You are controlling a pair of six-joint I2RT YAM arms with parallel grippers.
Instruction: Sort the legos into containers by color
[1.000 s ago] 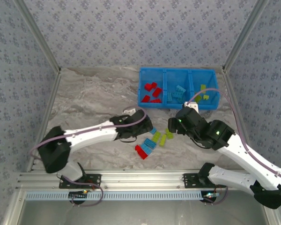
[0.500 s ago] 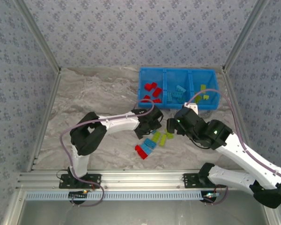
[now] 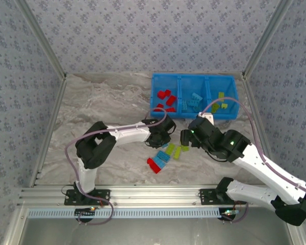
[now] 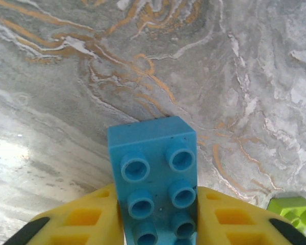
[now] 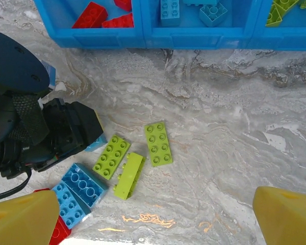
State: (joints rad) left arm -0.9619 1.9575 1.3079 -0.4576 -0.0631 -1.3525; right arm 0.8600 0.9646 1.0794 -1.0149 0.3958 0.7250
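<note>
In the last sec the L gripper was clenched on a light-blue studded plastic brick, judged ready for the bright blue plastic bin; R gripper was held agape, empty.

Lower centre of the frame: a light blue brick, studs facing the camera, sits between the two yellow pads of the left gripper, touching both. Lower right corner: part of a lime green brick. Background: grey marbled tabletop veined with orange.

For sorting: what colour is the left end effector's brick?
Light blue brick; best in left wrist view.
</note>
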